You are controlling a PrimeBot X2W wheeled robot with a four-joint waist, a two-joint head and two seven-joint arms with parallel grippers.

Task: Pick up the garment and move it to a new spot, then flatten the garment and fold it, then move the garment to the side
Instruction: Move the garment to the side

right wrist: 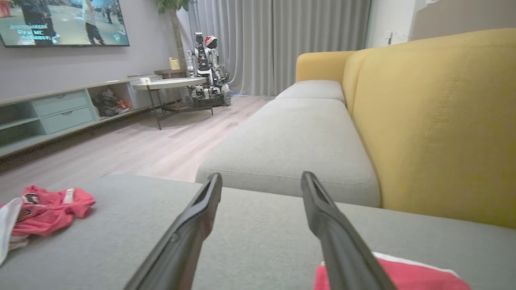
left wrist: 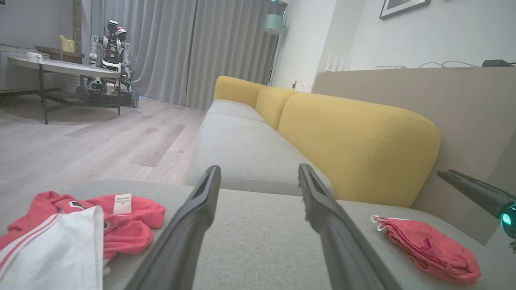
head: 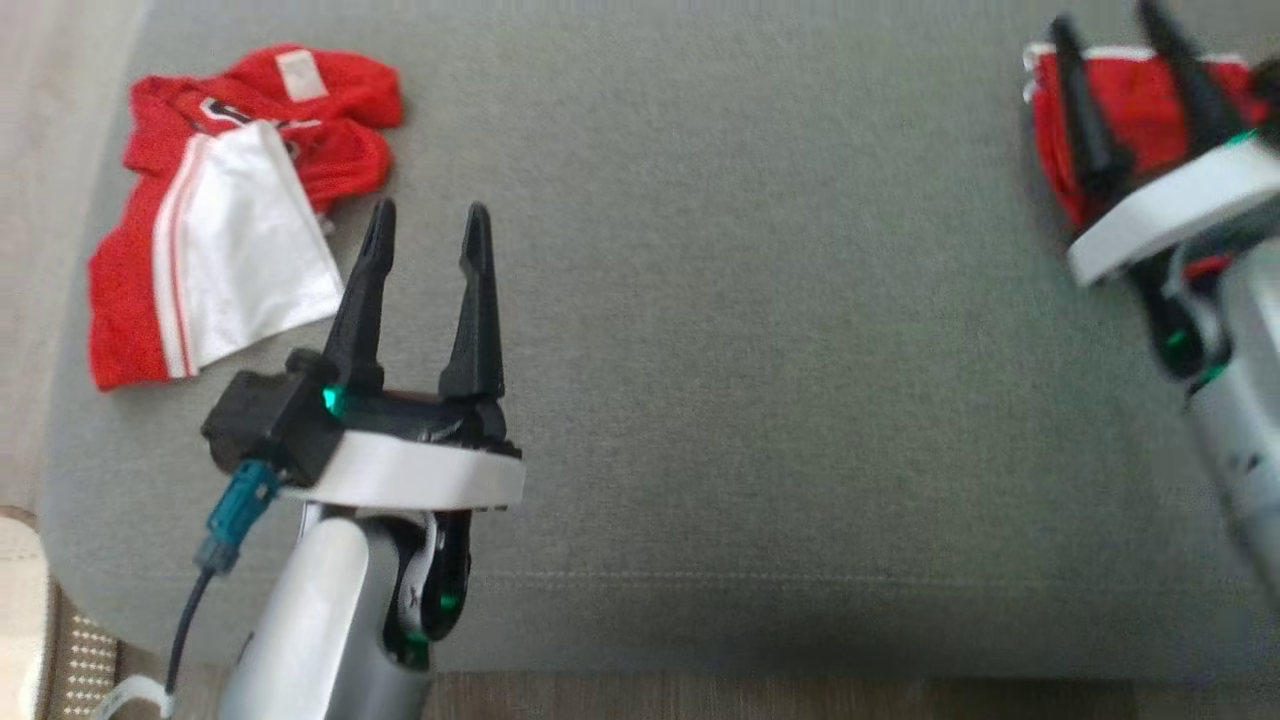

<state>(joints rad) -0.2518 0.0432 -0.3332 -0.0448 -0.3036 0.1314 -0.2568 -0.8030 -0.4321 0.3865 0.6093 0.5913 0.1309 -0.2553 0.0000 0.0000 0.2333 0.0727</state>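
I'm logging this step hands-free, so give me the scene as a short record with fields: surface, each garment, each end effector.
surface: grey cushion, with a yellow backrest behind it
crumpled garment: red and white, bunched up at the cushion's left end
folded garment: red, compact, at the cushion's right end
left end effector: open, holding nothing, over bare cushion beside the crumpled garment
right end effector: open, over the folded garment, not gripping it

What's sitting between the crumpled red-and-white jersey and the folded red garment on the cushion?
Bare grey cushion, per the head view. The open left gripper hovers above it beside the jersey, far from the folded red garment.
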